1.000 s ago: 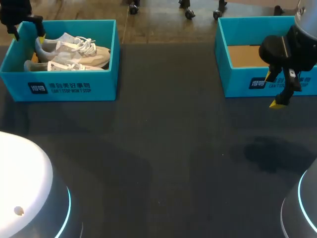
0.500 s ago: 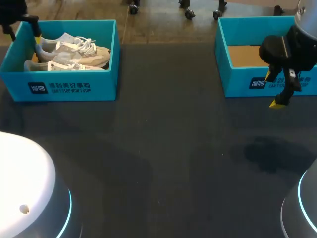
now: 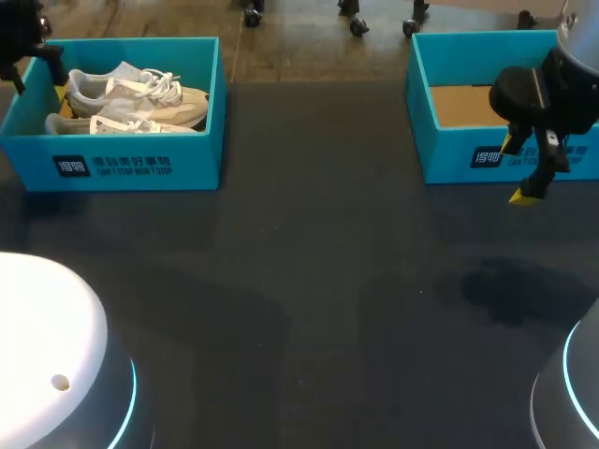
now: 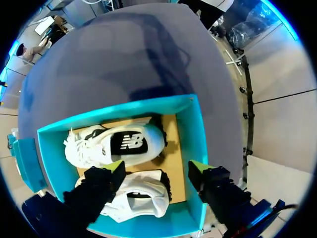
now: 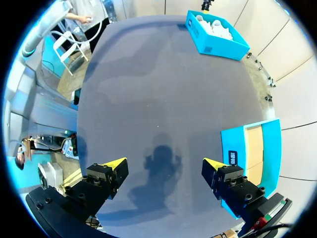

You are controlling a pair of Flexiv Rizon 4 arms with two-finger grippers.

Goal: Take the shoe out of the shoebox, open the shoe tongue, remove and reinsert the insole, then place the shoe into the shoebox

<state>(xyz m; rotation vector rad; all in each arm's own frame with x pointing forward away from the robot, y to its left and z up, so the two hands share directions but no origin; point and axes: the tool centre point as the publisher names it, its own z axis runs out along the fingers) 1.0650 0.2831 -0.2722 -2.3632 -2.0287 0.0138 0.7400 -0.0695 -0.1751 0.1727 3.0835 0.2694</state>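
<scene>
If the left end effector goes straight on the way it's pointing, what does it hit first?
Probably the heel of the nearer white shoe in the teal shoebox; the left end effector hangs open over it. Depth is unclear, so perhaps the other shoe.

Far-L on bench (image 3: 309, 281): shoebox (image 3: 131, 166) w/ rear shoe (image 3: 140, 89) and front shoe (image 3: 122, 124) side by side inside. Far-R: 2nd shoebox (image 3: 449, 150). L pincer (image 4: 157, 169) above shoebox's L end; R pincer (image 5: 163, 163) above bench, just before 2nd shoebox.
</scene>
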